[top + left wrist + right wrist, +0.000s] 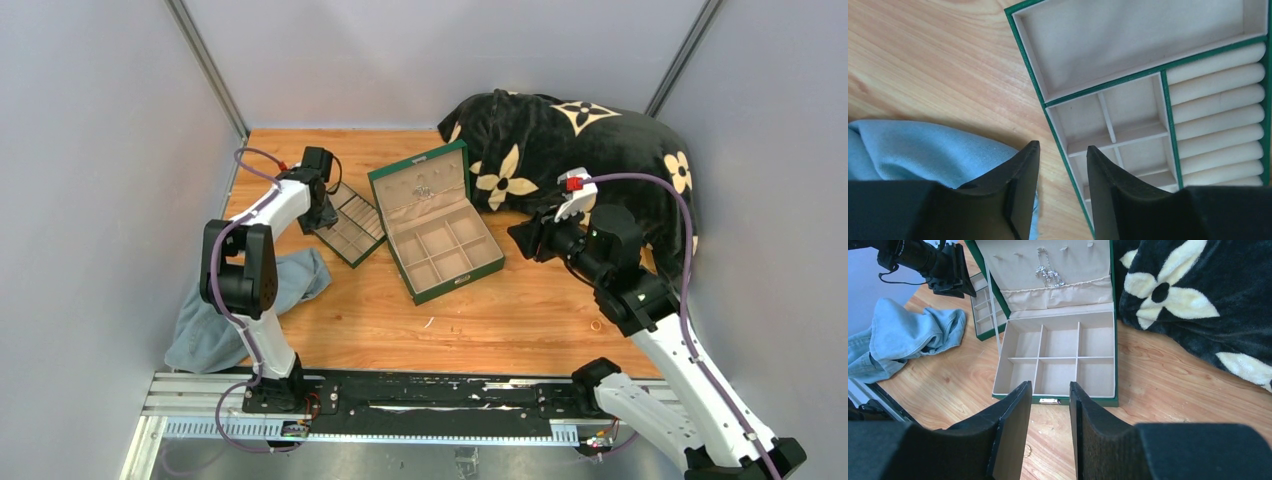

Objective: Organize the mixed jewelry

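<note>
Mixed jewelry cluster (1048,272) hangs in the green box (1115,365) lid. Left hand (1063,165) and right hand (1050,410) are part-spread and empty. The right should centre before pinching.

Top cam high behind bases, looking down on whole table (500,320); left wrist cam past left gripper (1063,148), close over tray (1158,71) and blue cloth (913,150); right wrist cam past right gripper (1049,385), farther back, facing green box (1058,340), sharing tray and blue cloth.

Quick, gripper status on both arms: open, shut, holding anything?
Left gripper: open, holding nothing.
Right gripper: open, holding nothing.
</note>
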Controlling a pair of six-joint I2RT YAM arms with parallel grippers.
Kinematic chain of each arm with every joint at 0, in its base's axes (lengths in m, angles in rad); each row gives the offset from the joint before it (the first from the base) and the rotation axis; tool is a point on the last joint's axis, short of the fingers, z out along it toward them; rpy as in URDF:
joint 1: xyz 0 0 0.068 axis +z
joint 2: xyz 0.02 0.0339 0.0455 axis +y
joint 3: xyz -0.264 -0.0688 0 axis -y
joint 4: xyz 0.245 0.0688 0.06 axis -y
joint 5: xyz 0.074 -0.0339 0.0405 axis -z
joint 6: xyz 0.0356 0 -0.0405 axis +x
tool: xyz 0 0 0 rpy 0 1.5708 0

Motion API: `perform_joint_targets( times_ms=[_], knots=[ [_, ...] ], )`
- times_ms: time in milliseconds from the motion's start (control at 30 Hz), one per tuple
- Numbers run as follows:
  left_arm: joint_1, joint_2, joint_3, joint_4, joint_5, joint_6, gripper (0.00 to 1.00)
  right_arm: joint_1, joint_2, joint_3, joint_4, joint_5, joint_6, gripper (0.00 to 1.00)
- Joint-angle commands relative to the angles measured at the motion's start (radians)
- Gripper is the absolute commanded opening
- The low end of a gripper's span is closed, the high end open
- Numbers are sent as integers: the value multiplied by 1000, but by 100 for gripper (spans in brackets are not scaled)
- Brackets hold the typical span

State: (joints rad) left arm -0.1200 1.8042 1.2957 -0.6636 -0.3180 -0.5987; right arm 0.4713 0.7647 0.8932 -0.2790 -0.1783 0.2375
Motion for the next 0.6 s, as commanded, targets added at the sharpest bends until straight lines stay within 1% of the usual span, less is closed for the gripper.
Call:
perform_joint_targets(
  times_ms=[0,67,167,267,400,567],
  knots=[
    [9,22,8,49,-11,-73,42,-2,-9,-9,-21,18,27,39],
    [10,36,12,40,-22,-77,40,-2,-10,-5,-28,17,27,39],
    [24,18,-34,73,-27,-79,37,-2,-14,-1,-39,18,27,39],
    [46,5,-84,130,12,-71,36,-2,-22,-3,-47,24,26,39],
    [54,24,-101,167,47,-63,36,-2,-25,-13,-41,26,30,39],
    [54,43,-104,185,57,-67,36,-3,-12,-7,-39,21,31,38]
  ],
)
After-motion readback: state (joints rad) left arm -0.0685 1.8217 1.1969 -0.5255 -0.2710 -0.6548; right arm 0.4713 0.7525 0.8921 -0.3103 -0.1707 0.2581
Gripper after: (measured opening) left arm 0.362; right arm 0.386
